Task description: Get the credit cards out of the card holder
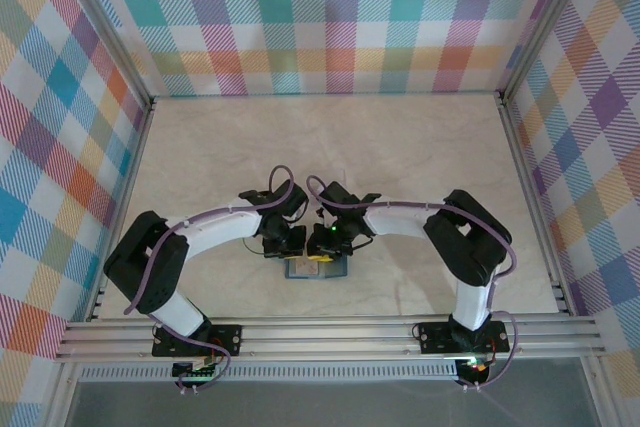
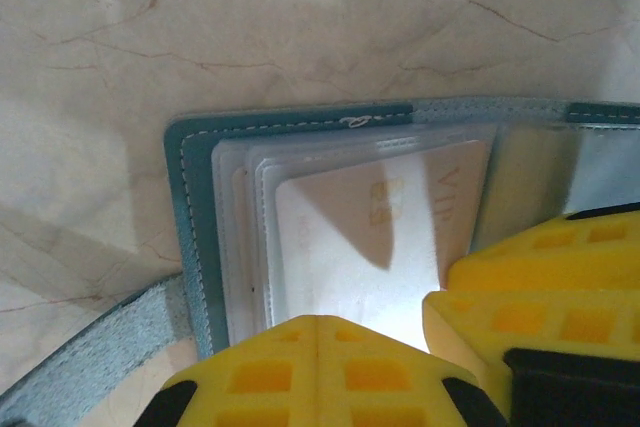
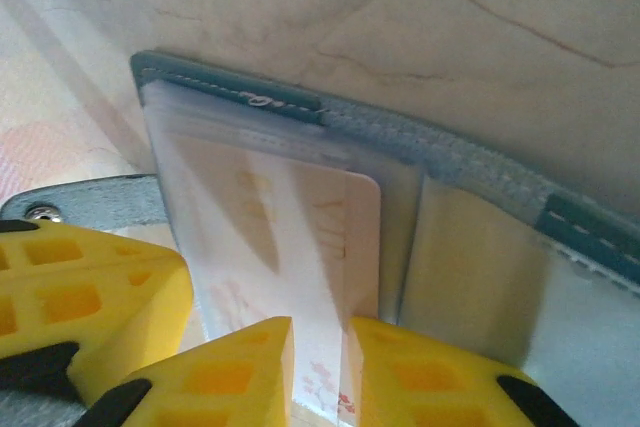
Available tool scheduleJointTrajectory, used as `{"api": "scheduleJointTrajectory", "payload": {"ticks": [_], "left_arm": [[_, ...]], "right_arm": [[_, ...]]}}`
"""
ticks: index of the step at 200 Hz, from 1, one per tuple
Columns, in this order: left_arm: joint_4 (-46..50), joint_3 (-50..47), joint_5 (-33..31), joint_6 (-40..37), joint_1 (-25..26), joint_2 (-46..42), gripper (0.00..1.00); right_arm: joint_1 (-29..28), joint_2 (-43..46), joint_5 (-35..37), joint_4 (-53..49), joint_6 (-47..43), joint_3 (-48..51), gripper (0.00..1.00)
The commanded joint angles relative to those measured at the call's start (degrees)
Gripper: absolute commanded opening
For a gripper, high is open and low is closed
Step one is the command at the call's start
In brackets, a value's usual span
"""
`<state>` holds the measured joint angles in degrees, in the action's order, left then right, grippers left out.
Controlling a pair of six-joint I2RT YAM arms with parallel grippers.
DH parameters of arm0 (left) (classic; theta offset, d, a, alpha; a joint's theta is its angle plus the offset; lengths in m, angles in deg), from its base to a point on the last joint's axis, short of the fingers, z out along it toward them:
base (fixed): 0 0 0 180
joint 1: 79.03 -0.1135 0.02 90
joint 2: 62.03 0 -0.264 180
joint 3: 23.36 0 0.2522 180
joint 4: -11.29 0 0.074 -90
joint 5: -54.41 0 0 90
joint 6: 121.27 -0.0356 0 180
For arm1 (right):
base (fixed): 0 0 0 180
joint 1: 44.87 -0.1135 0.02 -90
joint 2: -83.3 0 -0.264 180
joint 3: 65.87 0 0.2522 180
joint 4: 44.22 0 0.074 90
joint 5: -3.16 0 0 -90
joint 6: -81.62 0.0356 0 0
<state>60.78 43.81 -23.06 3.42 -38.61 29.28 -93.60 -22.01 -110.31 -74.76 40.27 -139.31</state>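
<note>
Now the left gripper (image 2: 318, 367), fingers together, pins the open card holder (image 1: 317, 268) low at frame centre while the right gripper (image 3: 320, 375) straddles the edge of a credit card (image 3: 300, 247), so close it and pull straight along the sleeve (image 2: 245, 247), no twisting.

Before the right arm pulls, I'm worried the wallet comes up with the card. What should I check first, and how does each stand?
1. Card holder open on the table: ok.
2. Right gripper lined up on the credit card: ok.
3. Its grip on the card firm: not ok.
4. Left gripper, shut, pinning the holder down: cannot tell.
5. Card out of the holder: not ok.
</note>
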Motion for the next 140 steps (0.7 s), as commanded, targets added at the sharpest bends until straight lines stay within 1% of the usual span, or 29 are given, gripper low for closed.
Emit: {"api": "scheduleJointTrajectory", "payload": {"ticks": [1,18,42,68,106,140], "left_arm": [[0.04,-1.06,0.11,-0.22,0.35,1.10,0.05],[0.38,-1.56,-1.32,-0.23,0.32,1.64,0.05],[2.38,-1.73,-4.20,-0.73,0.35,2.36,0.04],[3.38,-1.97,-5.91,-0.96,0.34,2.30,0.04],[3.70,-1.31,-5.42,-1.09,0.34,2.12,0.04],[4.95,0.76,-4.67,-1.46,0.31,0.36,0.04]], "right_arm": [[0.30,-1.14,1.06,-1.12,-1.19,-0.29,0.24],[0.30,-0.66,2.09,-2.45,-1.36,-0.11,0.24],[0.30,0.92,2.87,-3.26,-1.53,0.61,0.27],[0.31,2.04,3.61,-4.85,-1.97,0.62,0.31],[0.30,2.72,3.61,-5.56,-2.38,0.34,0.32],[0.39,5.37,2.44,-2.36,-1.84,1.46,0.33]]}}
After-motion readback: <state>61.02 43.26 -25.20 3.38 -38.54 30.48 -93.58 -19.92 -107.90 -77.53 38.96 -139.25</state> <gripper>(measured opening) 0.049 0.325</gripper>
